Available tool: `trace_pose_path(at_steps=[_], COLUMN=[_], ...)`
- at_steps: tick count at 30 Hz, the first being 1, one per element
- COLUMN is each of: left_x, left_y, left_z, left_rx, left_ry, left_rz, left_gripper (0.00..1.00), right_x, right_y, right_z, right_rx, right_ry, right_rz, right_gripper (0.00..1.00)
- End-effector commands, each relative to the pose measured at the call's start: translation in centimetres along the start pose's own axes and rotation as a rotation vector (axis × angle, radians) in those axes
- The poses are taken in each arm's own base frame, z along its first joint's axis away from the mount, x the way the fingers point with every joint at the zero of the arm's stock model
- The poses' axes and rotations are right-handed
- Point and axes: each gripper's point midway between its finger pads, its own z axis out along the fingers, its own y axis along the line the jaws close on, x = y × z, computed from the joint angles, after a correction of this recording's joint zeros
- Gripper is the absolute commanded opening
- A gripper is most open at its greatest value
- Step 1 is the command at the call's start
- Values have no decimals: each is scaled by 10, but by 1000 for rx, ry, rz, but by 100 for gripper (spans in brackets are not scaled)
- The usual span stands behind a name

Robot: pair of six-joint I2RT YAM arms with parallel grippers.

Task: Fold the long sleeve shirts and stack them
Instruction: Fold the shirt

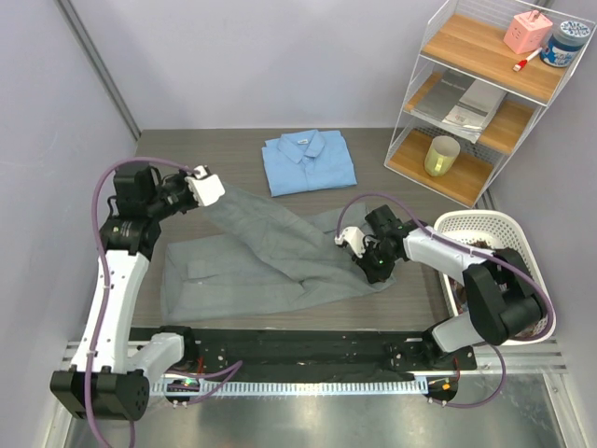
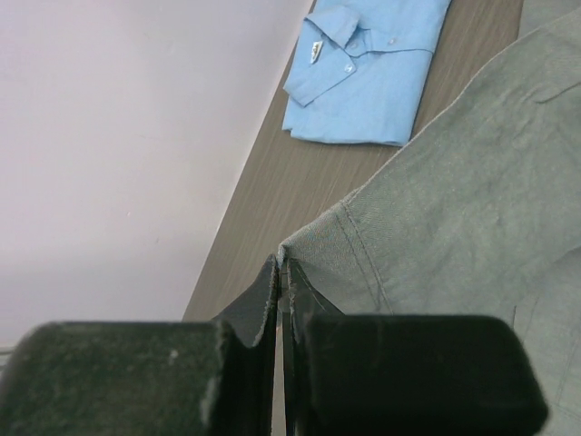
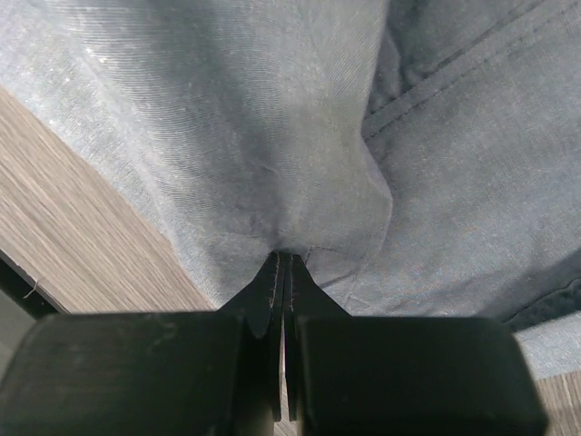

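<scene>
**Grey shirt pinched at both ends, fold line runs diagonal**

Both tools are clamped on the grey shirt. The left tool has its jaws together on a seamed corner and holds it off the counter at far left. The right tool has its jaws together on a bunched fold of the same cloth, low, at near right.

What matters for you:
- The held span runs diagonally, from the left tool's raised corner down to the right tool's pinch.
- The rest of the shirt lies flat on the near-left side of that line, with its long axis left to right along the near edge.
- My read: any fold has to carry the span toward near-left, over the flat part. The left tool has the raised end, so it likely keeps that up while the right tool lets go and moves to another spot.

The blue shirt sits folded at the far middle, collar up, apart from the grey one. It lies beyond the span, about equally far from both tools.

Can't tell whether the held part is a sleeve or a side panel.
</scene>
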Motion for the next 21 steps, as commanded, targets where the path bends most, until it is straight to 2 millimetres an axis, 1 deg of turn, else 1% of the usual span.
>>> trace_pose_path(at_steps=[1,2,3,4,5,6,7,8,9,10,11,13,14,15,16,17,18,19,21], left_x=[-11,-13,-18,-22,-26,-28,-32,-33,-32,-31,-30,-29,-29,-30,-30,-30,-31,-31,-30], left_y=[25,23,15,13,10,3,5,3,2,3,3,5,6,8,7,8,8,8,8], left_z=[12,13,16,17,16,18,18,18,19,19,20,20,21,20,21,21,20,20,20], left_rx=[-45,-33,2,13,19,39,27,31,33,32,31,25,23,20,23,21,21,19,20], left_ry=[-63,-80,-123,-150,-173,-206,-227,-234,-234,-231,-227,-220,-219,-221,-221,-222,-222,-221,-221], left_rz=[16,33,41,63,92,94,114,115,114,113,110,103,103,107,105,105,105,108,110], left_gripper=[0,0,0,0,0,0,0,0,0,0,0,0,0,0,0,0,0,0,0], right_x=[-11,-16,-19,-20,-25,-33,-38,-45,-57,-63,-73,-86,-93,-104,-106,-112,-122,-124,-135], right_y=[-15,-18,-20,-24,-23,-26,-29,-27,-30,-29,-27,-30,-33,-35,-37,-39,-41,-42,-44], right_z=[-8,-13,-18,-23,-28,-37,-43,-46,-53,-54,-55,-53,-51,-54,-48,-47,-51,-45,-43], right_rx=[56,67,74,81,69,80,80,62,59,44,14,-18,-24,-36,-56,-63,-75,-90,-105], right_ry=[-50,-76,-96,-115,-144,-184,-210,-242,-277,-292,-322,-338,-353,-379,-372,-382,-405,-396,-410], right_rz=[39,48,60,76,80,87,99,98,93,102,102,132,136,135,153,153,145,151,141], right_gripper=[2,3,5,8,12,15,20,24,29,36,38,44,49,52,55,57,59,61,62])
